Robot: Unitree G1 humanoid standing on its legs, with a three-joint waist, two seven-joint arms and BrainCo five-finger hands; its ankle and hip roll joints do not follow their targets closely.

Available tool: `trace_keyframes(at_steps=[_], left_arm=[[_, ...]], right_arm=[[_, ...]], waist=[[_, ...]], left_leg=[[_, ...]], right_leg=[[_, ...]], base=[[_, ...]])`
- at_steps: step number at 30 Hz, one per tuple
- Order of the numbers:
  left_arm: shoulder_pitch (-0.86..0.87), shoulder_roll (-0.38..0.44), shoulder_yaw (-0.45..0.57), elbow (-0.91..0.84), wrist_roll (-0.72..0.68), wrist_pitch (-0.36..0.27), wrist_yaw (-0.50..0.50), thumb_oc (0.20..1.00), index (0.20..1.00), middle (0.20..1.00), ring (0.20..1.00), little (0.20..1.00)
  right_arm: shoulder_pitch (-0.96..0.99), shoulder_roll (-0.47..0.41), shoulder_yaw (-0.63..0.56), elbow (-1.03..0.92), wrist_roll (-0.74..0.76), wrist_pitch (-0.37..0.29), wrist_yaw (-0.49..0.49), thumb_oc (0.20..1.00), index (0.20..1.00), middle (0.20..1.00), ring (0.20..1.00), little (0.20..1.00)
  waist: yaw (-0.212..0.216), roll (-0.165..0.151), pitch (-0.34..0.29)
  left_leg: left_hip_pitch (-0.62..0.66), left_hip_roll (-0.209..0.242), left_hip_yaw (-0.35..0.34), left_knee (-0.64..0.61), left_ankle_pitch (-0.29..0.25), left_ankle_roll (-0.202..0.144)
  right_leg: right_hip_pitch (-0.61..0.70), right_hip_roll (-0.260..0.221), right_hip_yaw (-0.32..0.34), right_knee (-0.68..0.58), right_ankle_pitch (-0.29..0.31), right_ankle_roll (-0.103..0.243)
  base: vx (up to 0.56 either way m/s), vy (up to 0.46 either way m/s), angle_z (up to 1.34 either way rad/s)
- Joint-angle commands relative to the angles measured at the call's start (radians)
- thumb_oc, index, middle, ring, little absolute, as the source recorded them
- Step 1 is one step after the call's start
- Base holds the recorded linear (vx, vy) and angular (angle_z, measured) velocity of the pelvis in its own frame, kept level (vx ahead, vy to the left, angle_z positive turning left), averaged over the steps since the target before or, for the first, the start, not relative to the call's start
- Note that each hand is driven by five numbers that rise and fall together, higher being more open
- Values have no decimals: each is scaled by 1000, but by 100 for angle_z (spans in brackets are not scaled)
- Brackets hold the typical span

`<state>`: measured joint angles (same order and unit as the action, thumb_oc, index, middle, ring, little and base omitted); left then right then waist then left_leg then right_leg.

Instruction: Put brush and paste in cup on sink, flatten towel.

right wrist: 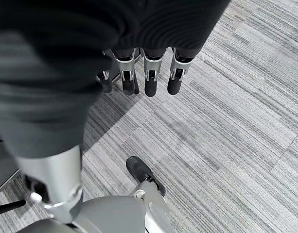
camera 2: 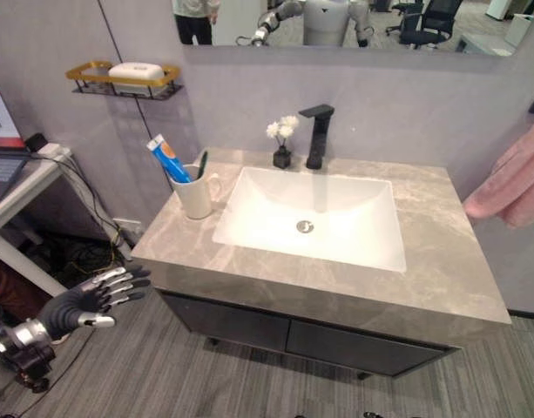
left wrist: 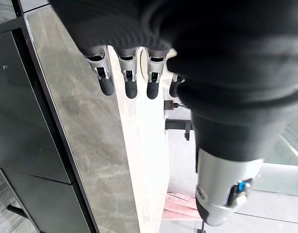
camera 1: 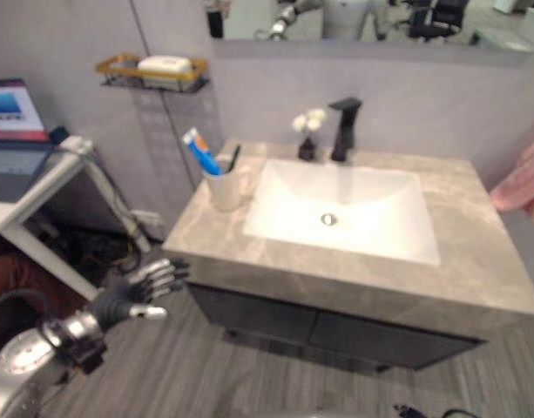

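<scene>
While your left hand point(camera 2: 97, 298) is held out level just above counter height, by the counter's front left corner, its fingers are spread straight and hold nothing. Your right hand point(right wrist: 139, 73), fingers relaxed and empty, hangs above the floor point(right wrist: 226, 136). Brush point(camera 2: 201, 165) and paste point(camera 2: 167, 158) stand in the cup point(camera 2: 195, 198).

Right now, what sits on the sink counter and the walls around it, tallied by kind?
Cup: 1
Toothpaste tube in the cup: 1
Toothbrush in the cup: 1
Flower vase: 1
Faucet: 1
Wall shelf with soap: 1
Pink towel hanging: 1
Total: 7

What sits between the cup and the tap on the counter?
A small dark vase of white flowers stands between the cup and the black tap, beside the tap, in the right eye view.
</scene>
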<state>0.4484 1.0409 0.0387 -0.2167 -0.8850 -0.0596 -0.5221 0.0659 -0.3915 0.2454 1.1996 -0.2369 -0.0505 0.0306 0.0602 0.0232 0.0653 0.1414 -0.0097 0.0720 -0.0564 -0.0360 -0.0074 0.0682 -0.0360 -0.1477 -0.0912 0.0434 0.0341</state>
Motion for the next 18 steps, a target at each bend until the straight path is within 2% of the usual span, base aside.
trace_keyframes(at_steps=[1,2,3,4,6,7,10,13,15,18], left_arm=[[-28,64,63,-66,5,-67,13,1000,1000,1000,1000,1000],[-46,79,70,-61,0,-73,16,1000,1000,1000,1000,1000],[-47,78,68,-60,0,-74,16,1000,1000,1000,1000,1000],[-70,100,66,-57,-6,-73,11,1000,1000,1000,1000,1000],[-87,109,72,-51,-1,-70,-11,1000,1000,1000,1000,1000],[-91,110,65,-40,2,-79,-9,1000,1000,1000,1000,1000],[-131,124,24,-12,-12,-75,-25,1000,1000,1000,1000,1000],[-136,125,15,-24,-13,-78,-21,1000,1000,1000,1000,1000],[-105,131,44,-39,-17,-80,-23,1000,1000,1000,1000,1000],[-89,137,73,-50,-23,-87,-25,1000,1000,1000,1000,1000]], right_arm=[[-124,-41,94,20,-10,-17,-26,1000,1000,1000,1000,1000],[-121,-64,90,-15,-3,-31,-18,1000,1000,1000,1000,1000],[-120,-65,89,-17,-3,-30,-17,1000,1000,1000,1000,1000],[-94,-81,58,-55,24,-44,-13,1000,1000,1000,1000,1000],[-62,-91,20,-88,90,-59,-11,1000,1000,1000,1000,1000],[-36,-89,2,-100,117,-70,-12,1000,1000,1000,1000,1000],[19,-83,-39,-105,133,-73,-6,1000,1000,1000,1000,1000],[22,-81,-21,-101,94,-68,-8,1000,1000,1000,1000,1000],[24,-73,16,-121,37,-59,8,1000,1000,1000,1000,1000],[21,-68,43,-125,1,-54,23,1000,1000,1000,1000,1000]], waist=[[17,-66,69],[-12,-72,80],[-15,-72,79],[-43,-74,73],[-48,-64,68],[-58,-58,64],[-84,-31,46],[-79,-17,44],[-63,-8,43],[-52,-4,44]], left_leg=[[-125,-29,-269,172,-50,15],[-136,1,-258,151,-41,11],[-136,2,-261,144,-37,10],[-129,55,-159,109,-13,10],[-112,74,-158,64,19,-2],[-104,79,-150,54,19,-6],[-72,71,-122,12,-4,0],[-65,50,-120,13,-25,17],[-54,27,-76,25,-60,43],[-54,8,-55,32,-75,62]], right_leg=[[7,31,116,88,-136,-35],[-10,33,110,114,-141,-37],[-14,33,107,119,-144,-38],[-18,27,84,125,-151,-39],[-19,30,83,132,-157,-40],[-17,28,78,133,-156,-35],[-7,9,65,139,-163,-12],[-8,-13,80,136,-146,8],[-9,-41,111,119,-113,42],[-12,-64,135,100,-87,64]], base=[[-141,-115,-38],[-140,-119,-56],[-66,-54,-53],[-3,9,-21],[10,88,27],[52,190,12],[91,308,1],[42,283,1],[47,403,-19],[23,312,-45]])
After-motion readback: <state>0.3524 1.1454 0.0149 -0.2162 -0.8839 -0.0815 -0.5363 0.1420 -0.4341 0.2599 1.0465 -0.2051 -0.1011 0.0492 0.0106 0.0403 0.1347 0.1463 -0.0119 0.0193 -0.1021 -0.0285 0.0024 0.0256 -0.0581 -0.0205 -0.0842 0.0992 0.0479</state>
